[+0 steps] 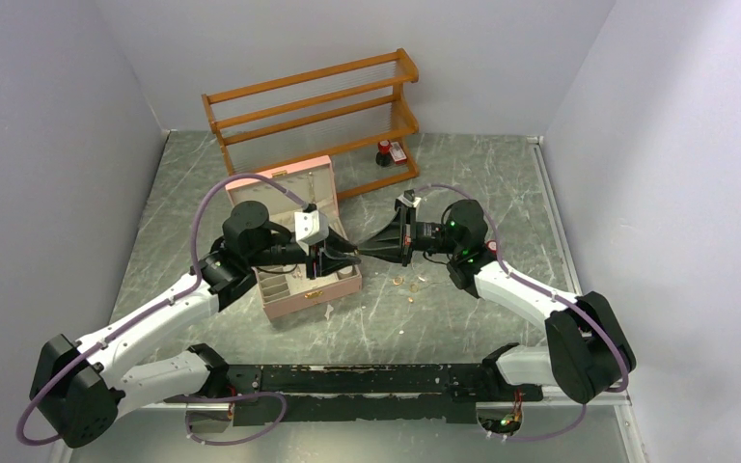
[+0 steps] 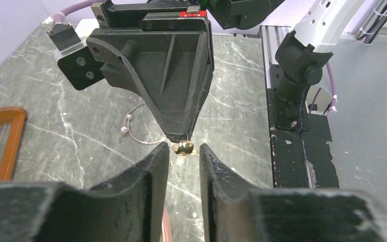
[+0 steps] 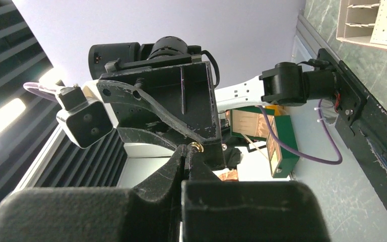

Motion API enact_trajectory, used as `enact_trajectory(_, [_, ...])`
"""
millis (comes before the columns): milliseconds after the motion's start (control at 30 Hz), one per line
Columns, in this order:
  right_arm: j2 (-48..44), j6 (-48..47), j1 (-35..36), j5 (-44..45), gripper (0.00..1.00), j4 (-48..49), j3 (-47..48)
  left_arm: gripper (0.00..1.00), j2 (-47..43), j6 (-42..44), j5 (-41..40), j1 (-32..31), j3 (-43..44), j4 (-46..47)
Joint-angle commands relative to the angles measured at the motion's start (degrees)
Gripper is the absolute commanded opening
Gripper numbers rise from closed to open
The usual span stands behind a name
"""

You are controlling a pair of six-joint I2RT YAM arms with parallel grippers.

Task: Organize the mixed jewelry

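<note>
On the bench (image 1: 444,328), loose jewelry (image 1: 411,283) lies just right of the pink box (image 1: 301,301). Beyond it the right gripper (image 3: 187,150) pinches a small gold piece (image 3: 197,146), ring or earring I cannot tell, at its very tips. The left gripper (image 2: 184,150) faces it, fingers narrowly parted. This reads as a handover: the left should close squarely on the piece before the right lets go.

I've got gold jewelry (image 2: 184,147), a pink box (image 1: 311,298), an orange-brown rack (image 1: 309,77) and a grey-green table (image 1: 463,164) veined white.
</note>
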Motion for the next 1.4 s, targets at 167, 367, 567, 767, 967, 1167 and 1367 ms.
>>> enact_trajectory(167, [-0.41,-0.45,-1.03,-0.34,0.0,0.49,-0.54,0.39,-3.28,1.3,-2.53,-0.55,1.38,0.36])
enact_trajectory(367, [-0.07,-1.47,-1.22,-0.43,0.0,-0.83,0.01,0.32,-3.51,0.32,-1.34,-0.54,0.74,1.8])
enact_trajectory(567, [-0.05,-1.15,-1.22,-0.48,0.0,-0.27,0.23,0.35,-2.61,1.09,-0.87,-0.65,0.65,1.11])
enact_trajectory(767, [-0.27,-1.59,-1.29,-0.44,0.0,-0.8,0.17,0.35,-2.21,1.03,-0.78,-0.66,0.78,2.29])
enact_trajectory(967, [-0.31,-2.0,-1.29,-0.64,0.0,-0.75,0.34,0.26,-1.81,1.67,-1.22,-0.93,1.33,1.75])
enact_trajectory(1167, [-0.67,-3.0,-1.24,-0.57,0.0,-1.85,0.4,0.08,-2.26,2.29,-1.34,-1.2,1.06,1.92])
enact_trajectory(1367, [-1.21,-4.58,-1.3,0.24,0.03,-3.6,0.44,0.05,-4.23,2.28,-4.45,-1.25,0.3,1.8])
